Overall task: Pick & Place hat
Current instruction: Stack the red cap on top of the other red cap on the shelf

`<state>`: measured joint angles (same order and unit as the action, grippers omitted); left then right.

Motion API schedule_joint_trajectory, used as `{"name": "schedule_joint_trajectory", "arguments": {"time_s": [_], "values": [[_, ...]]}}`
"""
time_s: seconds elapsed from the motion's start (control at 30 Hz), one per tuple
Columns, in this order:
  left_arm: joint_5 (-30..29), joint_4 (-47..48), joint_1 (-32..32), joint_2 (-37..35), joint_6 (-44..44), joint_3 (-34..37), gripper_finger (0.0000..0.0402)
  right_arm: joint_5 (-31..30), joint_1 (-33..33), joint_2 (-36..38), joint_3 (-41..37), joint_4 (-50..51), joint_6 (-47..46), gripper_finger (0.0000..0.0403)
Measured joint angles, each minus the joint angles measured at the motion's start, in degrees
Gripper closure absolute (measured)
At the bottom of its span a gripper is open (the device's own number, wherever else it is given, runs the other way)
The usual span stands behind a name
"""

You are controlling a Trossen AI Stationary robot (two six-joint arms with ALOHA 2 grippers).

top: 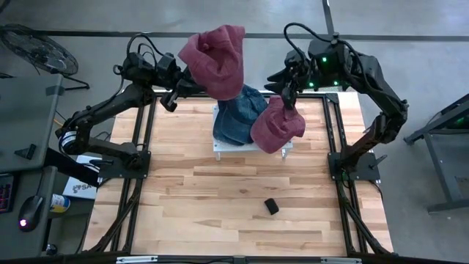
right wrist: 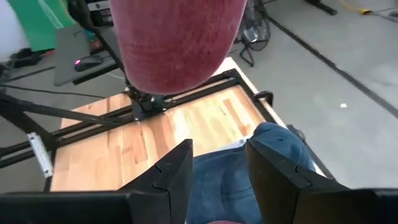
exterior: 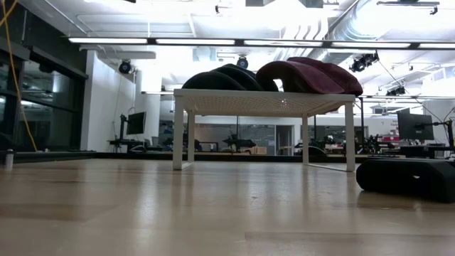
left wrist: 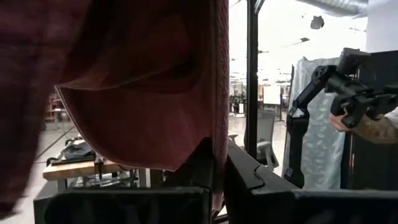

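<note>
A maroon hat (top: 216,59) is held high over the table's far side by my left gripper (left wrist: 217,163), which is shut on it. In the right wrist view the same hat (right wrist: 177,43) shows ahead. A second maroon hat (top: 277,125) and a blue denim hat (top: 238,114) lie side by side on top of a small white rack (exterior: 249,103). My right gripper (top: 288,99) hovers part open high above the rack. Nothing is between its fingers (right wrist: 177,168). My left gripper pinches an edge of the maroon hat's fabric (left wrist: 217,124) between its two fingers, coming from the table's left and slanting slightly upward. The hat is lifted clear of everything, and its body bulges out beyond and above the fingers. How many layers it holds I cannot tell.
A small black object (top: 272,207) lies on the wooden tabletop toward the near right. The white rack's legs (exterior: 178,135) stand on the table at its far middle. Bare wood (top: 198,213) stretches across the near half. Black frame rails (top: 333,147) run along the sides.
</note>
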<state>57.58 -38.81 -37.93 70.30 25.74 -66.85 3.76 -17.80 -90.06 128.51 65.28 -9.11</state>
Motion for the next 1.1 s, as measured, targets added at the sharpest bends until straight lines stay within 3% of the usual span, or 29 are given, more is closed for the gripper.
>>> {"name": "schedule_joint_trajectory", "arguments": {"time_s": [0.37, 0.5, 0.7, 0.87, 1.1], "values": [[0.9, -0.1, 0.0, 0.0, 0.0, 0.0, 0.0394, 14.7, -6.5, -7.2, 0.0, -8.9, 3.5, 0.0261], [2.4, -0.4, -0.1, -0.1, 0.0, 0.0, 0.0394, 16.3, -7.8, -11.3, 0.0, -11.7, 3.6, 0.0261], [5.0, -0.6, -6.2, -3.9, 0.9, 0.0, 0.0394, 18.0, -10.2, -14.9, 0.0, -15.4, 3.3, 0.0261], [8.0, -0.1, -12.0, -6.2, 2.0, 0.0, 0.0394, 26.3, -11.7, -18.5, 0.0, -20.8, 1.2, 0.0261], [17.1, 0.1, -17.9, -6.4, 6.5, 0.0, 0.0394, 35.7, -11.9, -23.4, 0.0, -28.3, -0.1, 0.0261]]}}
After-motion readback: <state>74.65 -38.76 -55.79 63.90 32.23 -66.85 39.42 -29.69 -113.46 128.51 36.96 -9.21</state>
